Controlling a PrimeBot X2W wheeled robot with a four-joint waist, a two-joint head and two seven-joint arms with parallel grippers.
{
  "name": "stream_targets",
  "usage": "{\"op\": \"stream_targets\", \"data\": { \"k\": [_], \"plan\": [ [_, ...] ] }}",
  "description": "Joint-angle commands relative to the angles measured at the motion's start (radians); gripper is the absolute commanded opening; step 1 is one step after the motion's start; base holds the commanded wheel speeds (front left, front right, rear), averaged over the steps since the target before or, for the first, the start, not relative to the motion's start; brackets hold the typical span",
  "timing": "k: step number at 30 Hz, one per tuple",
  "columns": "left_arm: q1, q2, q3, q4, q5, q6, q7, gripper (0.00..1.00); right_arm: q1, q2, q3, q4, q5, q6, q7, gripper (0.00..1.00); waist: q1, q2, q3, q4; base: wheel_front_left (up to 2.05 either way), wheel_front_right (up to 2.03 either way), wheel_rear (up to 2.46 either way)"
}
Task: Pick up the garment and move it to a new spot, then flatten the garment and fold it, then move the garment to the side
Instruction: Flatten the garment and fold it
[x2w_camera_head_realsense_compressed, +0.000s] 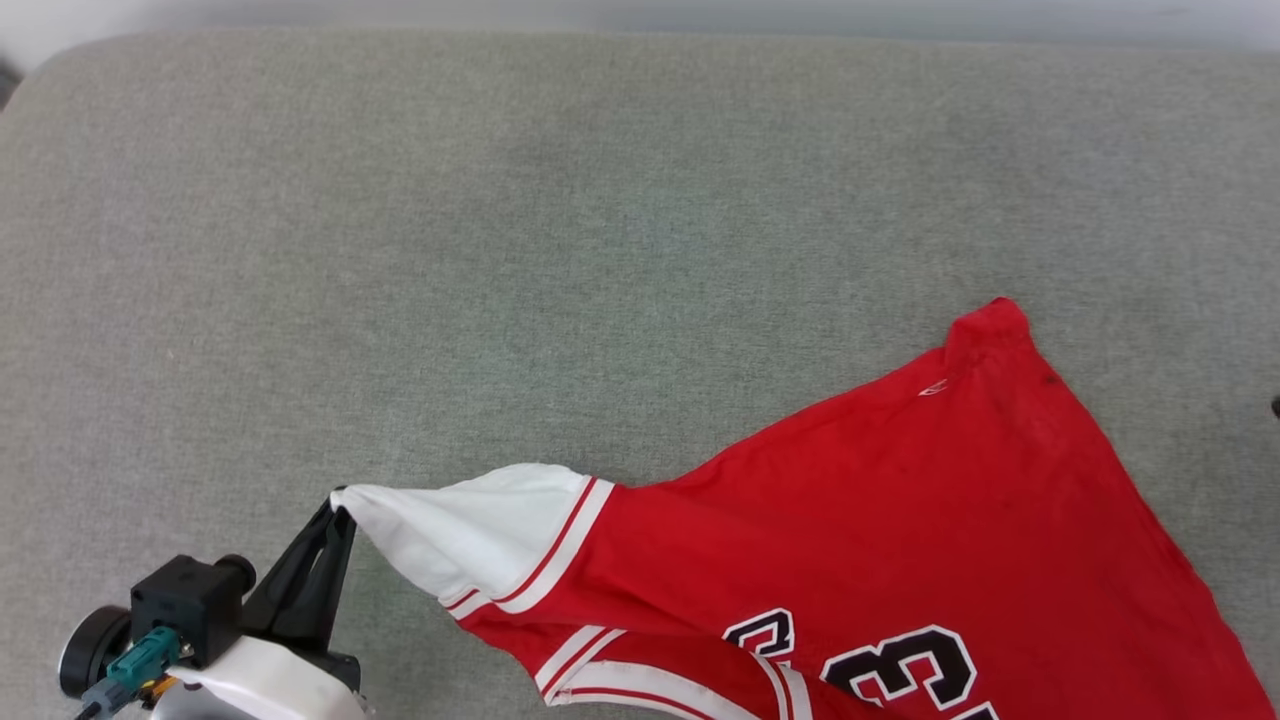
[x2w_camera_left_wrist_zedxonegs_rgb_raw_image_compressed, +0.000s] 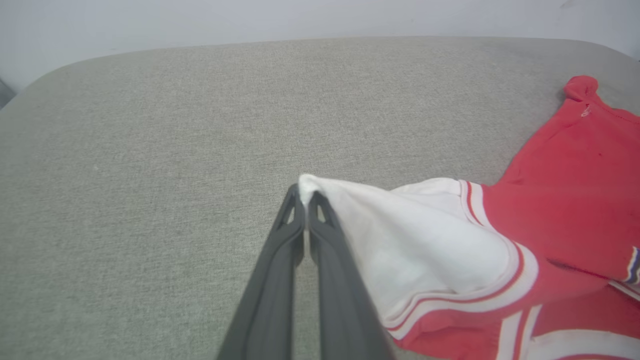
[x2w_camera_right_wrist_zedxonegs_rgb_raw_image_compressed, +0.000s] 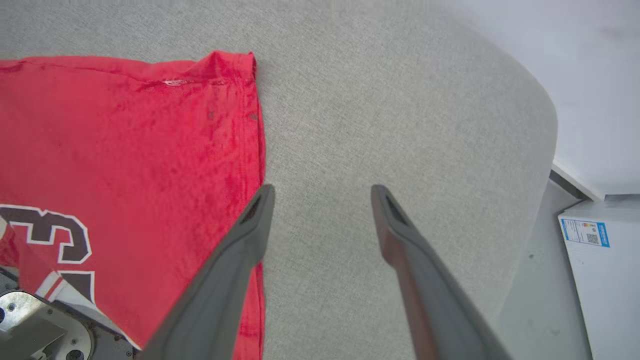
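I have the left gripper (x2w_camera_head_realsense_compressed: 341, 503) clamped on the white sleeve (x2w_camera_head_realsense_compressed: 470, 530) tip of the red T-shirt (x2w_camera_head_realsense_compressed: 900, 520), which lies near-right on the grey cushion (x2w_camera_head_realsense_compressed: 500, 250). The right gripper (x2w_camera_right_wrist_zedxonegs_rgb_raw_image_compressed: 322, 195) hangs spread apart at the shirt's side edge. The cushion runs wide leftward and beyond.

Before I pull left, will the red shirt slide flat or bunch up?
Probably floppy: the shirt tents to a point where the left gripper pinches its white sleeve. It likely drags on the grey cushion, bunching rather than sliding flat.

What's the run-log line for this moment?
left gripper: shut on garment sleeve tip | right gripper: open, empty | garment: body lying on grey cushion
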Motion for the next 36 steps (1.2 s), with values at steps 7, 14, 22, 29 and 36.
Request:
{"op": "stream_targets", "data": {
  "k": [7, 14, 22, 29, 36],
  "plan": [
    [-0.061, -0.016, -0.008, 0.005, 0.026, -0.018, 0.0, 0.0, -0.326, 0.041, 0.238, 0.104, -0.035, -0.001, 0.167, 1.0, 0.0, 0.0, 0.082, 0.055, 0.0, 0.0, 0.0],
    [-0.116, -0.04, -0.022, 0.022, 0.044, -0.042, 0.001, 0.0, -0.53, 0.167, 0.408, 0.308, -0.12, -0.001, 0.225, 1.0, 0.0, 0.0, 0.152, 0.096, 0.0, 0.0, 0.0],
    [-0.156, -0.063, -0.036, 0.045, 0.057, -0.067, 0.0, 0.0, -0.539, 0.244, 0.552, 0.481, -0.163, -0.001, 0.161, 1.0, 0.0, 0.0, 0.199, 0.113, 0.0, 0.0, 0.0],
    [-0.169, -0.071, -0.051, 0.075, 0.062, -0.075, 0.005, 0.0, -0.529, 0.24, 0.64, 0.514, -0.124, 0.001, 0.066, 0.0, 0.0, 0.0, 0.163, 0.093, 0.0, 0.0, 0.0],
    [-0.172, -0.055, -0.046, 0.088, 0.077, -0.055, 0.01, 0.0, -0.604, 0.17, 0.654, 0.404, -0.101, -0.001, -0.113, 0.0, 0.0, 0.0, 0.048, 0.057, 0.0, 0.0, 0.0]
  ]
}}
